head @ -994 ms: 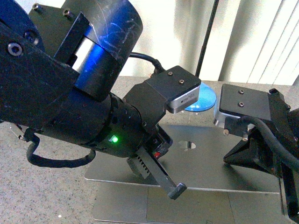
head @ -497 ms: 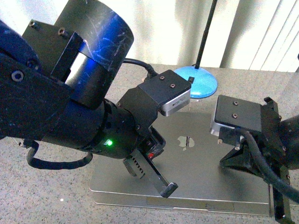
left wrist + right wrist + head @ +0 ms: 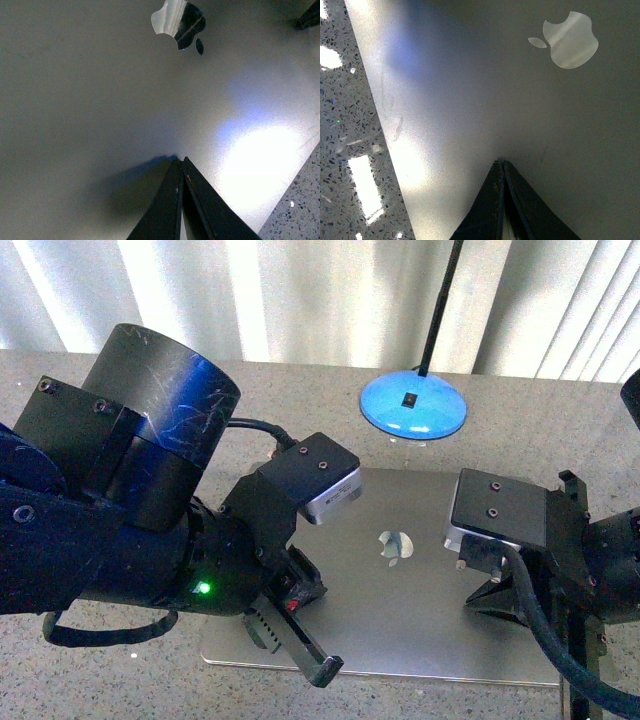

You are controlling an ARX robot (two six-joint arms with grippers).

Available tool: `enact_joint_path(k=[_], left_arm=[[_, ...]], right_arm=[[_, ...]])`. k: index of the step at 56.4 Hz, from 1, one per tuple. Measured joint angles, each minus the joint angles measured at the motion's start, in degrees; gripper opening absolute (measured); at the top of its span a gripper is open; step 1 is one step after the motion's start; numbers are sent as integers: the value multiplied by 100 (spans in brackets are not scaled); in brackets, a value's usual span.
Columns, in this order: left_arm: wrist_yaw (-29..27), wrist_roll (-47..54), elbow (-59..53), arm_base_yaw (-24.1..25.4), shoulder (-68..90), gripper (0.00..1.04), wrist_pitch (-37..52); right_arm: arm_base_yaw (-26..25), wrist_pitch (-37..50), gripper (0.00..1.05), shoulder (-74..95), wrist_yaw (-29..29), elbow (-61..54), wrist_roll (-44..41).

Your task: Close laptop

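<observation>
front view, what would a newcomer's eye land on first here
The bulky black left arm fills the near left, over a closed silver laptop lying flat with its shiny apple logo up. The left end effector and right end effector are shut, tips at the lid. A bright blue stand base sits behind.

The laptop (image 3: 420,610) lies flat on the table (image 3: 560,420), a stand base (image 3: 413,405) behind it, left gripper (image 3: 181,161) over its left part, right gripper (image 3: 501,162) over its right

Blue-based stand (image 3: 413,406) on a speckled desk (image 3: 100,685).
Its round base sat near the desk's far edge, a thin black pole (image 3: 440,300) rising from it before pale vertical curtains (image 3: 300,300).
</observation>
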Motion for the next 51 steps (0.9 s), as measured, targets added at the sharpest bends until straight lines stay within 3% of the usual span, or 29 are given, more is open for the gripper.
enact_joint_path(k=[16, 24, 28, 36, 42, 51], left_arm=[[267, -566, -308, 216, -310, 4, 341], [79, -1436, -527, 535, -922, 4, 1154], [-212, -1934, -566, 717, -1237, 4, 1567], [-1281, -3357, -595, 1191, -2046, 24, 2033], [-1349, -3838, -647, 1266, -2120, 45, 2035], [-1270, -4030, -728, 1196, -2024, 76, 2026]], right_arm=[[2, 671, 3, -452, -393, -236, 726], [-48, 1967, 4, -1108, -227, -407, 1910], [-87, 2577, 12, -1467, 48, -463, 2817], [-181, 3158, 31, -1958, 835, -503, 4524], [-221, 3156, 54, -1939, 909, -584, 5438], [-197, 3152, 84, -1899, 883, -595, 5707]])
